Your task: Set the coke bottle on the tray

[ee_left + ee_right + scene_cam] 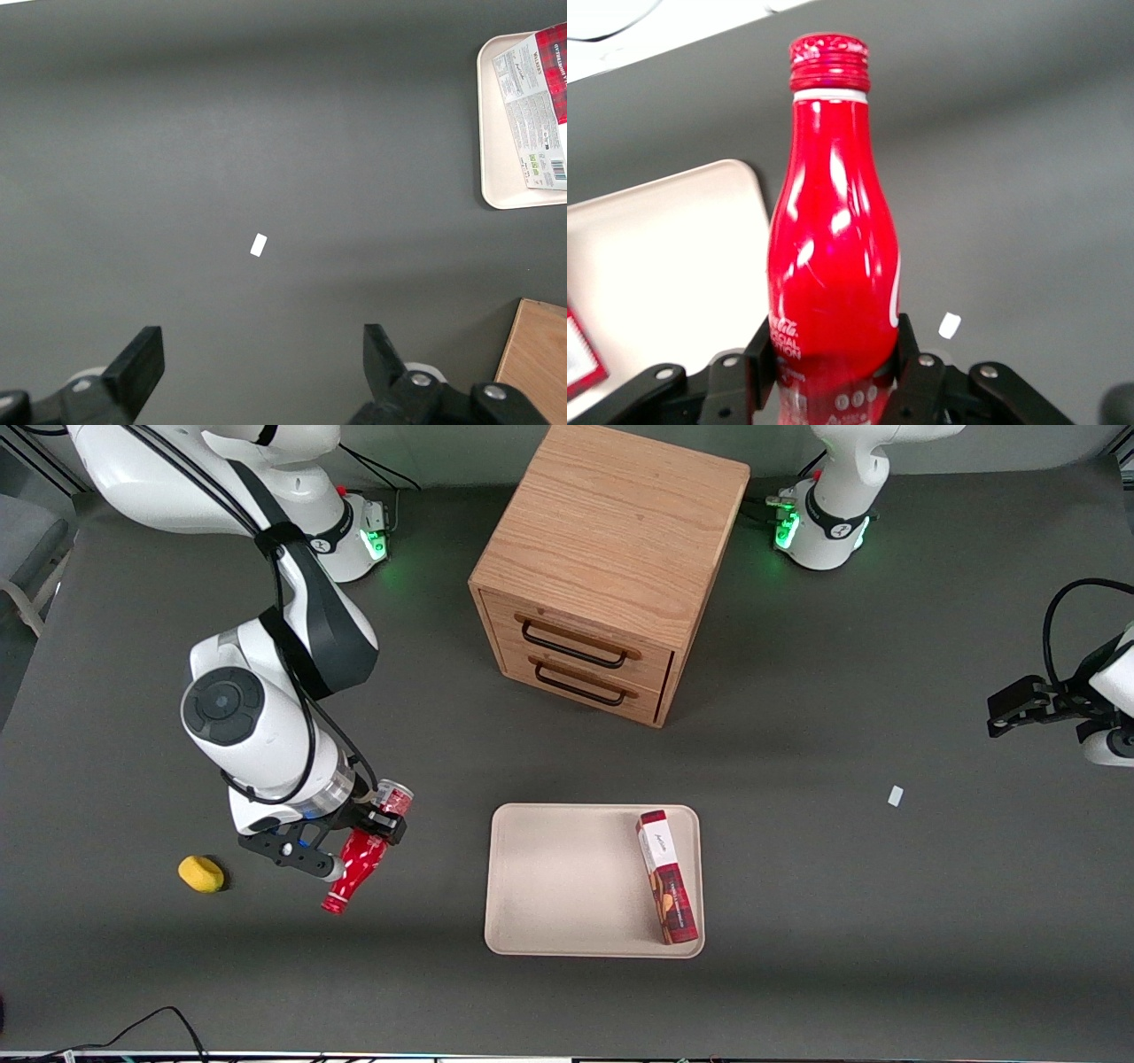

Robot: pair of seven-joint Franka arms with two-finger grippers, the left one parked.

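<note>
One landmark serves every view: the tray (567, 881). From the front, the gripper (354, 850) hangs over the dark table (842, 921) toward the working arm's end, apart from the tray, with the coke bottle (353, 870) clamped between its fingers, tilted, cap pointing toward the camera. A red-and-white box (668, 876) lies in the tray along the edge nearest the parked arm. A yellow object (201, 873) sits on the table farther from the tray than the gripper. A wooden drawer cabinet (602, 571) stands farther from the camera than the tray.

The left wrist view shows the box's printed label (536, 106) and one tray corner (496, 190); a small white scrap (259, 244) lies well apart.

Close up, the right wrist view shows both fingers (917, 372) pressing the bottle's lower body (833, 257), the tray's rounded corner (735, 181) beside it.
</note>
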